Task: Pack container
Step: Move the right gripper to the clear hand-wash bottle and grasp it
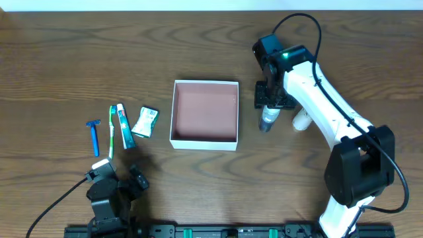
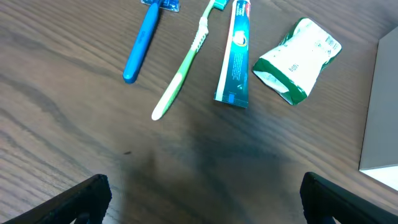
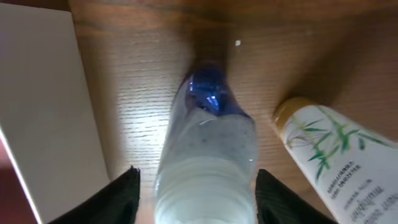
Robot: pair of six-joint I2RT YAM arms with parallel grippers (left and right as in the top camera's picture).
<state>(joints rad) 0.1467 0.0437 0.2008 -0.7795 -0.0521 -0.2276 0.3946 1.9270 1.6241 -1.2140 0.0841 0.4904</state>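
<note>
The container (image 1: pixel 205 82), a shallow white-walled square box with a pink-brown floor, sits mid-table and holds nothing. Its wall shows in the right wrist view (image 3: pixel 43 106) and the left wrist view (image 2: pixel 382 112). My right gripper (image 1: pixel 269 99) is just right of it, open, with its fingers (image 3: pixel 196 186) on either side of a clear bottle with a blue cap (image 3: pixel 208 143) standing on the table (image 1: pixel 268 120). A white bamboo-print tube (image 3: pixel 329 155) stands beside it. My left gripper (image 2: pixel 205 193) is open and empty near the front left (image 1: pixel 119 173).
Left of the container lie a blue razor (image 2: pixel 142 43), a green toothbrush (image 2: pixel 183 68), a toothpaste tube (image 2: pixel 236 53) and a green-and-white sachet (image 2: pixel 297 59). In the overhead view the sachet (image 1: pixel 146 122) is the nearest of them to the box. The table is dark wood.
</note>
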